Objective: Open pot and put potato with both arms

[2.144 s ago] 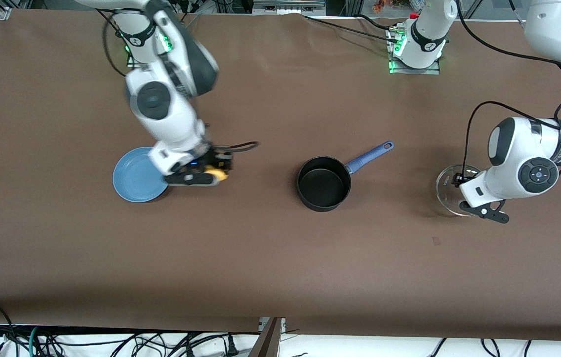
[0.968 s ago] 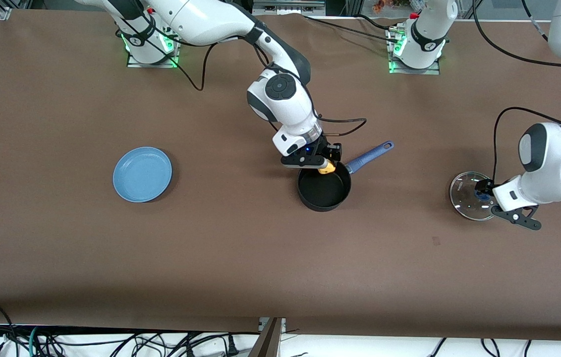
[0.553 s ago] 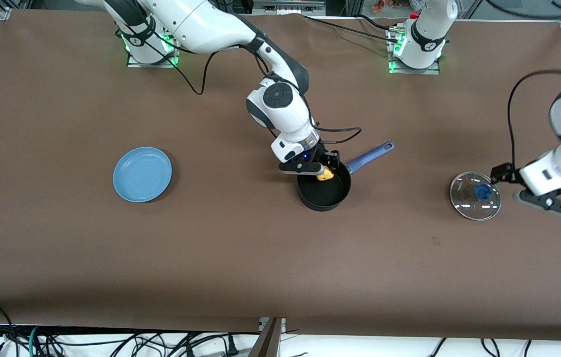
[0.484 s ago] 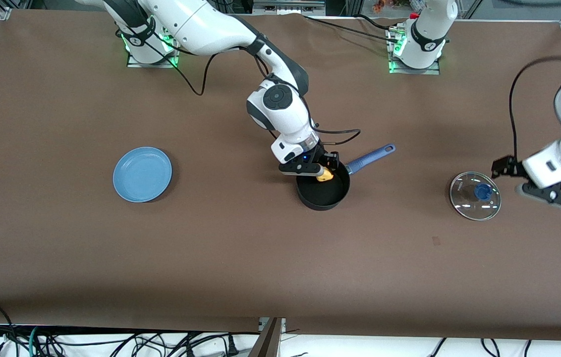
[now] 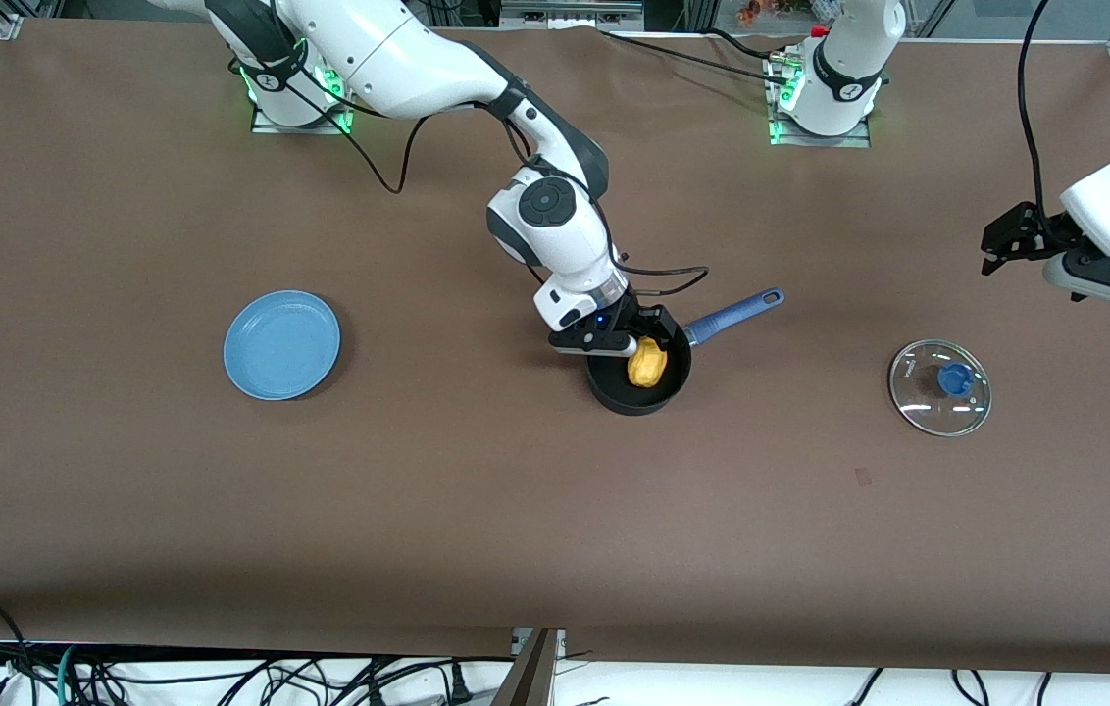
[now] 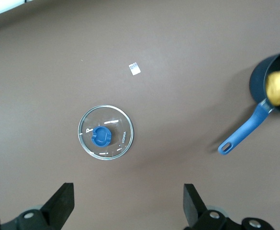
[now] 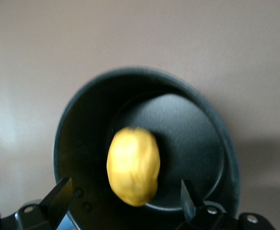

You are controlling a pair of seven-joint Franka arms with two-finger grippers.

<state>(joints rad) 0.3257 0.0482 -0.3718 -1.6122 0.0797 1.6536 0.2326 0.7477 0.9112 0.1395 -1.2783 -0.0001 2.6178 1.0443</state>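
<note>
The black pot [image 5: 614, 390] with its blue handle [image 5: 733, 314] stands open mid-table. The yellow potato [image 5: 647, 363] lies inside it, free of any finger. My right gripper [image 5: 626, 335] hangs open just over the pot's rim; in its wrist view the potato [image 7: 133, 165] sits in the pot [image 7: 82, 139] between the spread jaws of the right gripper [image 7: 125, 201]. The glass lid [image 5: 940, 387] with its blue knob lies flat on the table toward the left arm's end. My left gripper [image 5: 1040, 257] is raised and open, empty. Its wrist view shows the left gripper [image 6: 128, 211], the lid [image 6: 105, 132], the pot [image 6: 259, 79] and the potato [image 6: 278, 87].
A light-blue plate [image 5: 281, 344] sits on the brown table toward the right arm's end. A small pale mark [image 5: 864, 478] lies on the table nearer the front camera than the lid. Cables hang along the front edge.
The right gripper has opened and the potato has dropped from it into the pot. The left gripper has lifted away from the lid, which stays on the table.
</note>
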